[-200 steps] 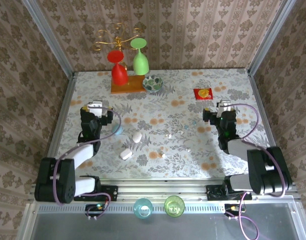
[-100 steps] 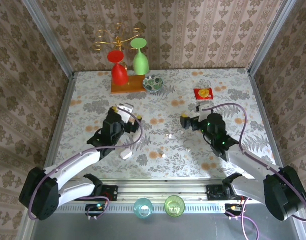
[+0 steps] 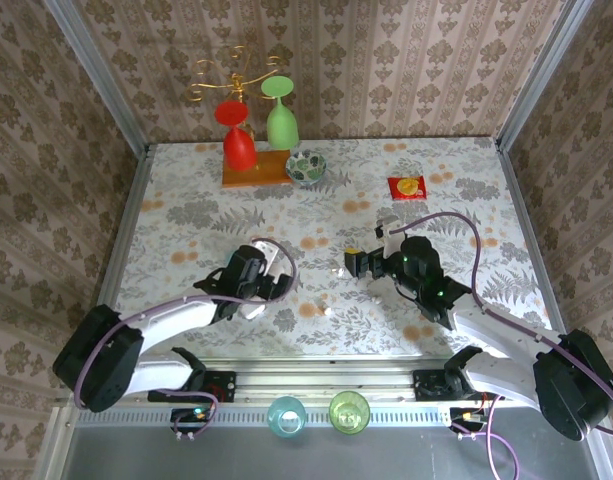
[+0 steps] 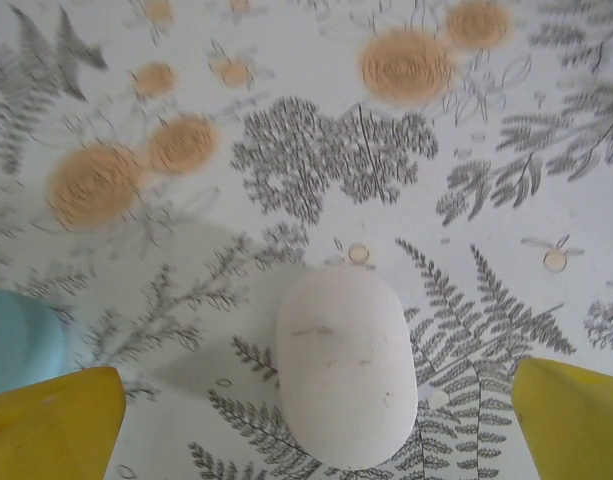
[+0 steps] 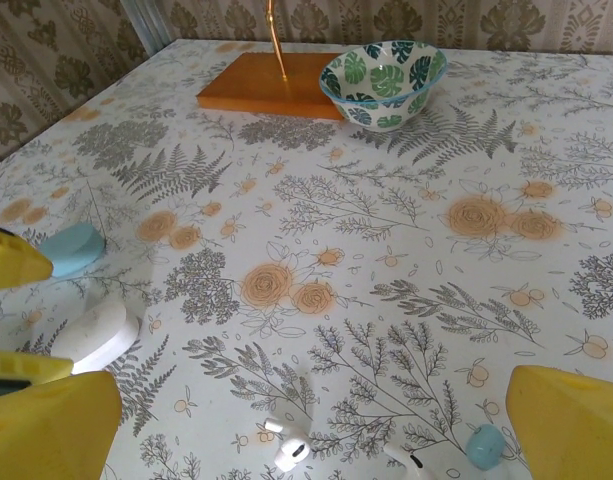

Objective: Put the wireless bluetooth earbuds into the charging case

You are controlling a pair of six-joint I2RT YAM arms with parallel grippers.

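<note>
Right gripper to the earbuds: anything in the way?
Nothing visible. In the right wrist view the earbuds lie on the bare tablecloth, low between the fingers of the open right gripper. A small light blue piece sits close beside the right-hand earbud, but not across the approach.

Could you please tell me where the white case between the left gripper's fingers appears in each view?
Left wrist: white case bottom centre, between the yellow fingers.
Right wrist: lower left, just in front of the light blue case.
Top external: left of centre, under the left gripper.
Shared landmark: the light blue case beside it.
</note>
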